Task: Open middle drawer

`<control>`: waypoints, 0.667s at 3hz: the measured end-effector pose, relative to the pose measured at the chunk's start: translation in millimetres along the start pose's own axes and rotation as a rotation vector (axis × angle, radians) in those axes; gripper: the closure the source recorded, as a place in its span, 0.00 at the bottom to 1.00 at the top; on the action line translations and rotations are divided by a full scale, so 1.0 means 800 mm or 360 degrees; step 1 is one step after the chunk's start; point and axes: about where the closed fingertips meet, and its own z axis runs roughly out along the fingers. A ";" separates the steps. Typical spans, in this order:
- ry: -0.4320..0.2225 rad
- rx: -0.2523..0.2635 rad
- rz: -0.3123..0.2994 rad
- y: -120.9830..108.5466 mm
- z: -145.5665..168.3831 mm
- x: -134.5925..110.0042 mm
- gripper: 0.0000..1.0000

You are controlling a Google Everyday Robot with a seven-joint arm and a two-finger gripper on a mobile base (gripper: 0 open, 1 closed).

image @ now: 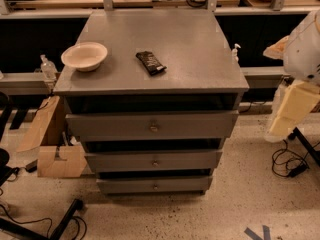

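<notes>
A grey cabinet (150, 49) stands in the centre of the camera view with three drawers stacked in its front. The middle drawer (120, 161) is a wide flat grey front with a small round knob (155, 162). It sits between the taller top drawer (110, 125) and the narrower bottom drawer (125, 185). All three fronts stand slightly forward, with dark gaps above them. My gripper (291, 109), cream-coloured, hangs at the right edge below the white arm (305, 44). It is well to the right of the cabinet and touches nothing.
A white bowl (84, 56) and a dark snack bar (150, 62) lie on the cabinet top. Cardboard boxes (55, 154) stand on the floor at the left. Cables (290, 166) lie at the right. A black stand leg (60, 224) is at the lower left. A workbench runs behind.
</notes>
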 end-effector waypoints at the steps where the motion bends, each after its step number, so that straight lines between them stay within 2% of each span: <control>1: -0.0043 0.0071 -0.0037 0.002 0.046 0.010 0.00; 2: 0.0002 0.0183 -0.0153 0.004 0.128 0.041 0.00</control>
